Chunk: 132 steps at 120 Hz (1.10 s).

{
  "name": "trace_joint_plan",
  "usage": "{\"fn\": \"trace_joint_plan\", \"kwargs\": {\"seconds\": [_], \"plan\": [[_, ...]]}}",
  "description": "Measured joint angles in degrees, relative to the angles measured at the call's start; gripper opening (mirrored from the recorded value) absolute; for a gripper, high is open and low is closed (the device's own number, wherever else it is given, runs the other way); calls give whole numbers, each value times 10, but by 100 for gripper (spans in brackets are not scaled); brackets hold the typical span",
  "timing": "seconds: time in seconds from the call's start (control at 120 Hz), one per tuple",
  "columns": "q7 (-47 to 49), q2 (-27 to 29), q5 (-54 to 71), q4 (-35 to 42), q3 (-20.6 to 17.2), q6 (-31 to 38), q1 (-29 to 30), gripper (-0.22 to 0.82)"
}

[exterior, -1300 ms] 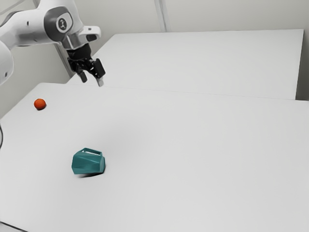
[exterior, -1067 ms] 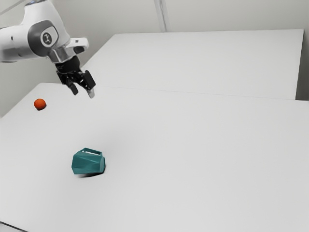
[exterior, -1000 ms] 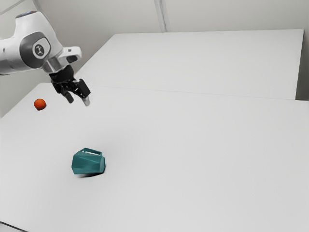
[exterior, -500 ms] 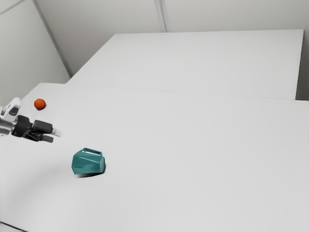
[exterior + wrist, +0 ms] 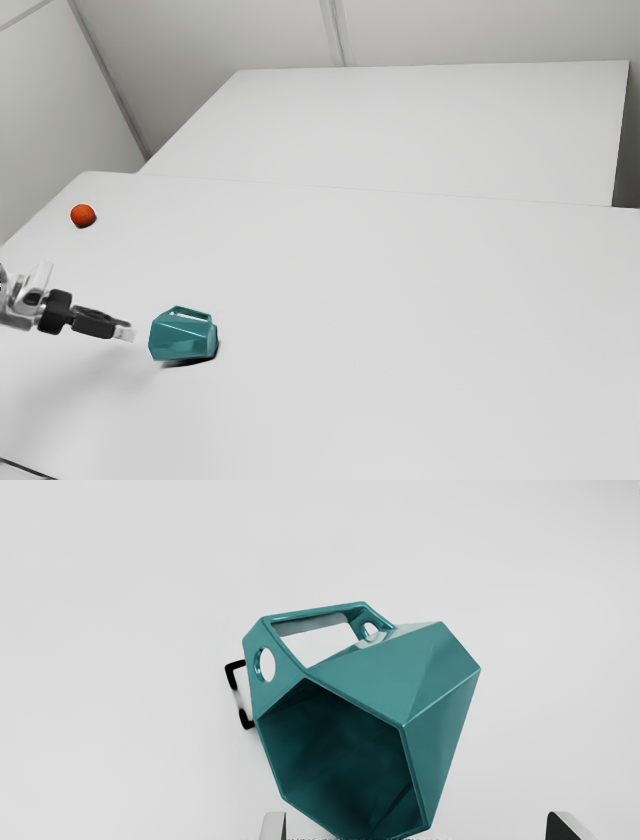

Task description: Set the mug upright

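**Gripper is now low, in front of the mug that lies on its side**

Over the last few seconds the gripper (image 5: 127, 329) has come down from the upper left of the exterior view to the lower left, and it has tilted to point almost level at the mug (image 5: 182, 336). The mug itself did not move. For the task, I think this means an approach to the rim for a grasp, but the mug is not yet upright.

The fingers (image 5: 274, 826) stand wide apart and hold nothing; in the exterior view a small space remains before the mug.

The mug lies on the table (image 5: 400, 300), left of centre and below the middle of the exterior view. It is teal, glossy and faceted, with its open mouth (image 5: 340, 760) facing the gripper and its angular handle (image 5: 315, 612) on the upper side. Probably a grasp on the wall must come next; a careless push could slide it away.
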State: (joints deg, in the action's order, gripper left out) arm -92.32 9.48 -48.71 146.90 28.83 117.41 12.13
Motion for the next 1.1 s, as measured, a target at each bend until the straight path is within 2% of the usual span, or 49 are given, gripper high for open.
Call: {"fn": "trace_joint_plan", "kwargs": {"seconds": [0.375, 0.8, 0.983, 1.1], "plan": [[-135, -48, -49, 2, -1, 21, -48, 54], [-215, -55, -80, 10, -2, 34, -77, 49], [-235, -34, -86, 42, -2, 50, -68, 41], [-245, -39, -99, 42, -2, 58, -74, 25]]}}
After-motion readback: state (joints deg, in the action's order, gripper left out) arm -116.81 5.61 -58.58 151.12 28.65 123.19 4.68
